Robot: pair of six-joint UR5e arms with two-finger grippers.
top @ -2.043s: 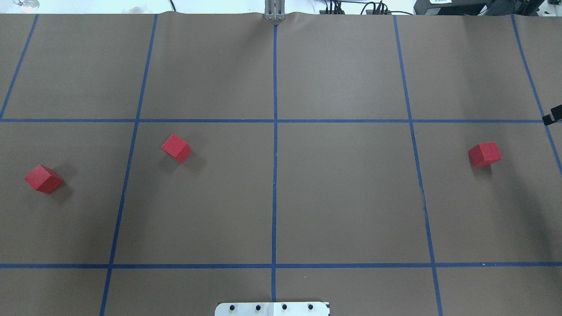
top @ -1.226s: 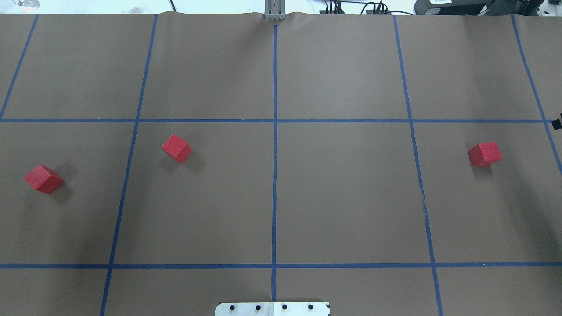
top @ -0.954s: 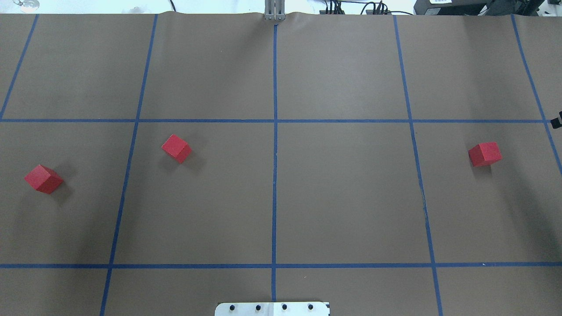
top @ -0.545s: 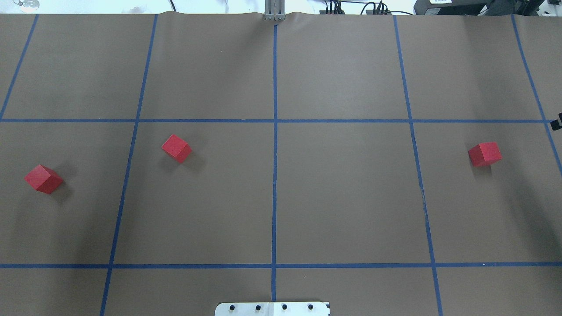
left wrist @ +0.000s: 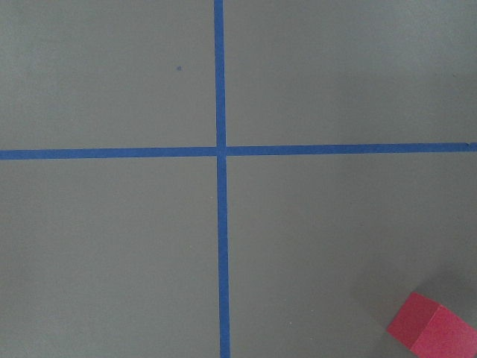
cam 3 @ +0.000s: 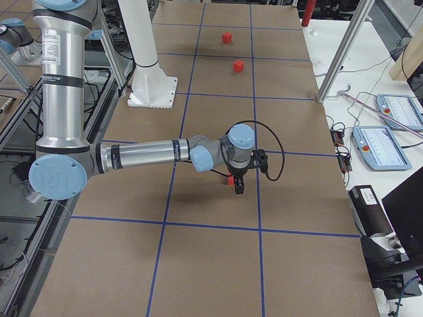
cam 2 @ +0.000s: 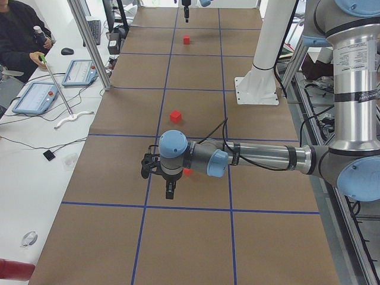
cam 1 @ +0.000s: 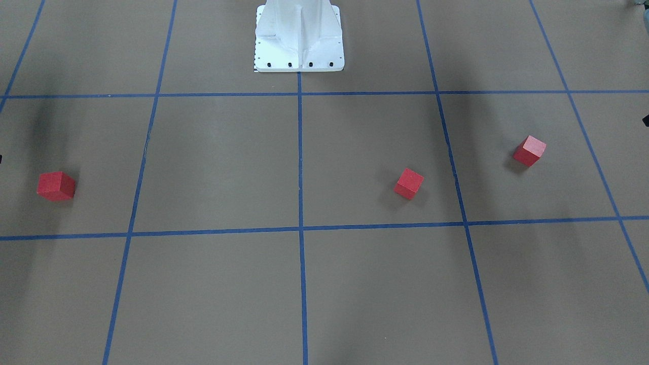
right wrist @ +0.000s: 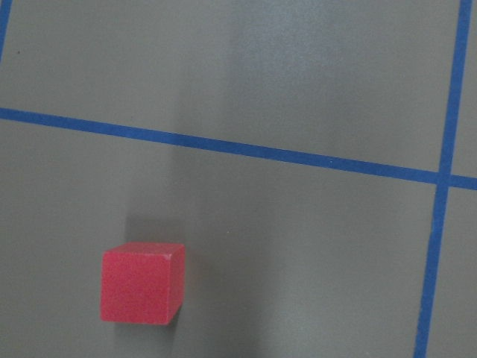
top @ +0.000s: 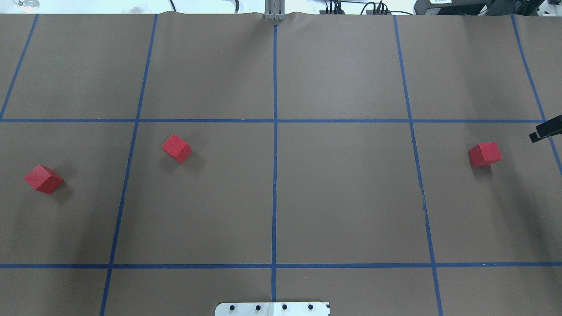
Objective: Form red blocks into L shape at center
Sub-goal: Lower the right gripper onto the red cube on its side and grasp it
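Note:
Three red blocks lie apart on the brown gridded table: the left block (top: pixel 44 179), the middle-left block (top: pixel 176 148) and the right block (top: pixel 485 154). In the front-facing view they are the right block (cam 1: pixel 529 150), the middle-right block (cam 1: pixel 409 183) and the left block (cam 1: pixel 56 186). My left gripper (cam 2: pixel 170 191) hangs over the left block (cam 2: pixel 187 172), which sits at the lower right of the left wrist view (left wrist: pixel 436 332). My right gripper (cam 3: pixel 238 187) hangs by the right block (right wrist: pixel 141 283); only its dark tip (top: pixel 542 132) shows overhead. I cannot tell whether either gripper is open or shut.
Blue tape lines divide the table into squares. The white robot base (cam 1: pixel 299 38) stands at the table's near-middle edge. Operator tablets (cam 2: pixel 35 98) and cables lie on the white bench along the far side.
The right gripper's tip has come further into the overhead view from the right edge, towards the right block. The three blocks have not moved.

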